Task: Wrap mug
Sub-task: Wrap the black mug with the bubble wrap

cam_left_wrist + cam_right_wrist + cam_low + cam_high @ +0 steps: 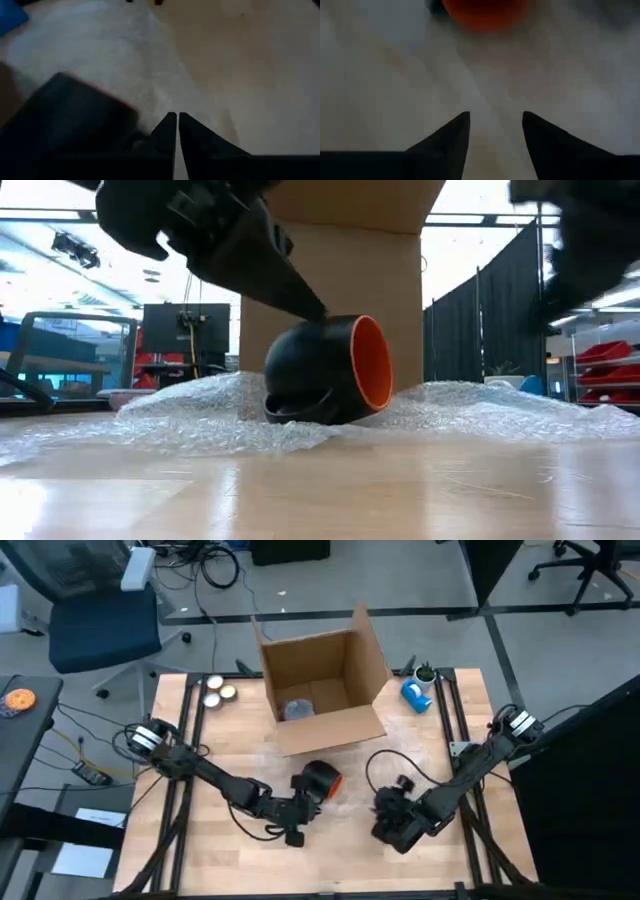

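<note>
On the bubble wrap (480,415) mid-table, the mug (318,782) lay on its side in front of the box (322,690), orange mouth toward the right gripper (495,131), probably so it could roll up in the sheet. The left gripper (177,131) had its fingers pinched together empty at the mug's dark side; the right one sat open nearby over the bubble wrap.

The open cardboard box (325,680) walls off the table behind the mug (320,782), the left gripper (300,808) crowds its near-left side, and bare wooden tabletop (350,860) lies open in front.
</note>
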You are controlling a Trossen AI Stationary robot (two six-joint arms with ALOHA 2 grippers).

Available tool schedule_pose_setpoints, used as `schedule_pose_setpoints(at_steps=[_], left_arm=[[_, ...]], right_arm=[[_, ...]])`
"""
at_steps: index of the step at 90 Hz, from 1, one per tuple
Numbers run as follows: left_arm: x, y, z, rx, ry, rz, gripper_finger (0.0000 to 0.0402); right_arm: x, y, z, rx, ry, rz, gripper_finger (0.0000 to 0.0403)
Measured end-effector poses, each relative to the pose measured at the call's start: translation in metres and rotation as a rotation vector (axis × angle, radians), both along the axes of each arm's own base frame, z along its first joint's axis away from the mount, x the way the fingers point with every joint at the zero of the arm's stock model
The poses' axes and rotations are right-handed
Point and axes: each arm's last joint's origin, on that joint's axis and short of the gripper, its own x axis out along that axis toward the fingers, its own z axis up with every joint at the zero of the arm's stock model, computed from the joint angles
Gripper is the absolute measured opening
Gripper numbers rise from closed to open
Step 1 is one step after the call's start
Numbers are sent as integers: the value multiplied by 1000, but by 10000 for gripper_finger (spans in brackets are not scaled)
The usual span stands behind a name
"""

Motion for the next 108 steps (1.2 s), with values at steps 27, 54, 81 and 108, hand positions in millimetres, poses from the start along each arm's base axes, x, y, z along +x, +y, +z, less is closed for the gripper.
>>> schedule_pose_setpoints(at_steps=[27,54,81,108], left_arm=[[-28,1,-28,7,213,150,5],[-38,-1,-55,-45,153,206,5],[-40,-1,-67,-88,125,187,5],[-41,-4,-69,-166,201,107,5]], right_arm=[[45,-5,-32,42,-223,-30,158],[87,-32,-43,51,-392,-104,158],[97,-51,-40,65,-431,-165,127],[99,-56,-37,14,-436,-175,10]])
